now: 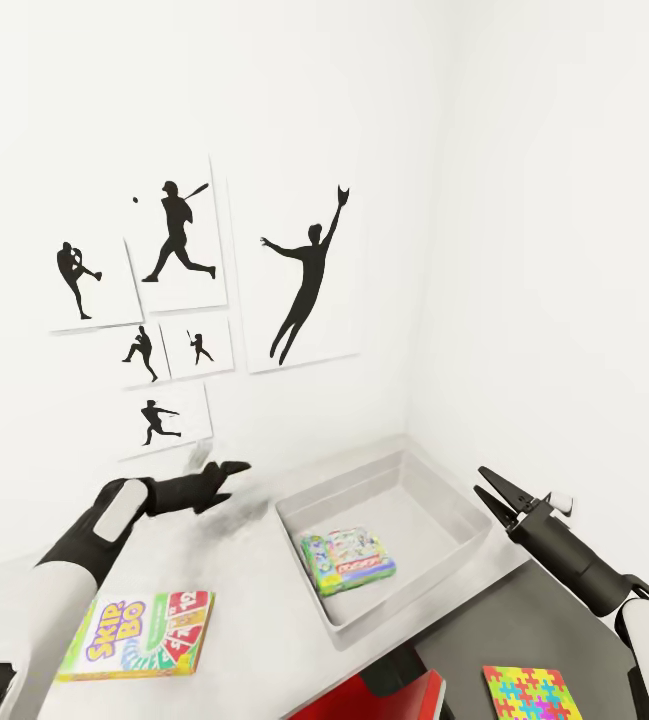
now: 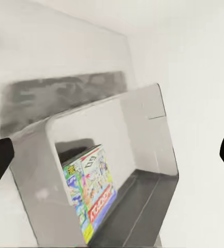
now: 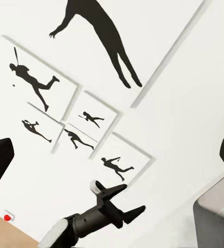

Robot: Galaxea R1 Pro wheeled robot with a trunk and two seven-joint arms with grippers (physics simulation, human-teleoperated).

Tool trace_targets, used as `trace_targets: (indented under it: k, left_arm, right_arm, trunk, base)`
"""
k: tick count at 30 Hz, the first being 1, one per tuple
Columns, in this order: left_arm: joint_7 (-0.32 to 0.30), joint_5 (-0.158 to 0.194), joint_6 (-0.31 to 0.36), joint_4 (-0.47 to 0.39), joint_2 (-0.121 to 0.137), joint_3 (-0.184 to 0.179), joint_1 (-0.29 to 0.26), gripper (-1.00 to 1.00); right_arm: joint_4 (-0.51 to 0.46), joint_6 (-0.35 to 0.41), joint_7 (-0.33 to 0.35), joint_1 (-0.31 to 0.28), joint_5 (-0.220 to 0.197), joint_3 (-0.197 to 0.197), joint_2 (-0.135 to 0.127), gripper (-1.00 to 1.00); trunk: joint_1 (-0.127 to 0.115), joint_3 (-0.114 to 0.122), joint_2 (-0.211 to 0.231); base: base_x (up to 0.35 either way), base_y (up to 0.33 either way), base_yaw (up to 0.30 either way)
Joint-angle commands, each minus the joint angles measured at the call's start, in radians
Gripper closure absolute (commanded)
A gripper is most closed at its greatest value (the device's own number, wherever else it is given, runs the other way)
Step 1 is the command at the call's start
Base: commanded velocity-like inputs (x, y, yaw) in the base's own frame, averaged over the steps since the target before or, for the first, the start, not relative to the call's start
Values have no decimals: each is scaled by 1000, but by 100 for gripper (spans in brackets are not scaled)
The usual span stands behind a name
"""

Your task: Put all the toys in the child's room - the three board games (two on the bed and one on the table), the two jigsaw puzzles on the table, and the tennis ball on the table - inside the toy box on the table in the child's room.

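Observation:
The toy box stands on the table in the room's corner. Inside it lies a board game, white with a green edge and a red logo, which I also see in the left wrist view within the bin. The Skip-Bo board game lies flat near the table's front left. A jigsaw puzzle rests on a dark grey surface at the lower right. My left gripper hovers open, left of the bin. Right of the bin, my right gripper is open and empty.
Black silhouette pictures hang on the white wall behind the table. A red object shows at the bottom edge below the table's front. The right wrist view shows my left gripper and a corner of the bin.

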Motion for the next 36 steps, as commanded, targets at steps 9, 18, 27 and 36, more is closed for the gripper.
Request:
trace_targets:
  k: [9, 18, 27, 36]
  left_arm:
    - [-157, 6, 37, -22, 97, 13, 8, -100]
    - [-176, 8, 37, -24, 99, 13, 9, -100]
    - [-180, 9, 36, -25, 97, 12, 9, -100]
    - [-181, 9, 37, -26, 98, 12, 9, -100]
  right_arm:
    - [0, 6, 2, -1, 1, -1, 0, -100]
    - [0, 6, 3, 0, 0, -1, 0, -100]
    - [0, 6, 3, -1, 0, -1, 0, -100]
    - [0, 6, 3, 0, -1, -1, 0, -100]
  trunk:
    - [1, -1, -1]
    - [1, -1, -1]
    - [1, -1, -1]
    - [1, -1, -1]
  base:
    - [0, 0, 0]
    - [0, 0, 0]
    - [0, 0, 0]
    - [-143, 0, 0]
